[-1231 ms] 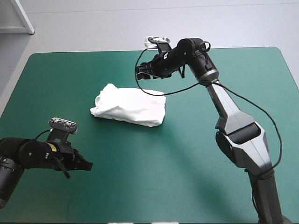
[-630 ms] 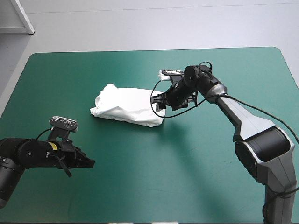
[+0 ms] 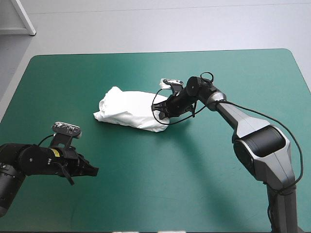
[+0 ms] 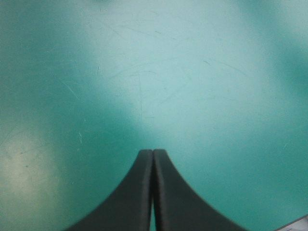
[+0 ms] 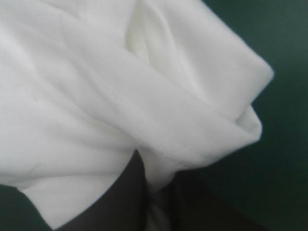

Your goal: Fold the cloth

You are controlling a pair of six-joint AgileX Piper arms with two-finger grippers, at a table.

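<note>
White T-shirt [image 3: 129, 109] is recorded as a folded bundle, laid on the teal-green cover [image 3: 194, 184]. Its long axis is set roughly across the table. The left end is bunched and slightly raised, and the right end is squarer. The table's middle is found just to the right of the T-shirt and a little nearer the robot. Open cover is seen on every side of the T-shirt.

Right gripper [image 3: 163, 110] is placed at the T-shirt's right end, touching it. Its arm is stretched in from the right of the T-shirt, low over the cover. In the right wrist view the black fingers [image 5: 122, 197] are seen all but closed, with a strip of white fabric pinched between them. A thick rolled fold of the T-shirt is draped just ahead of the fingertips. A rounded corner of the bundle is seen beside that fold, set against the cover.

Left gripper [image 3: 91, 171] is held well apart from the T-shirt, toward the robot from the T-shirt's left end and well above the cover. In the left wrist view its fingers are pressed together into one pointed arch, closed on themselves. Only lightly scratched cover is seen ahead of them.
</note>
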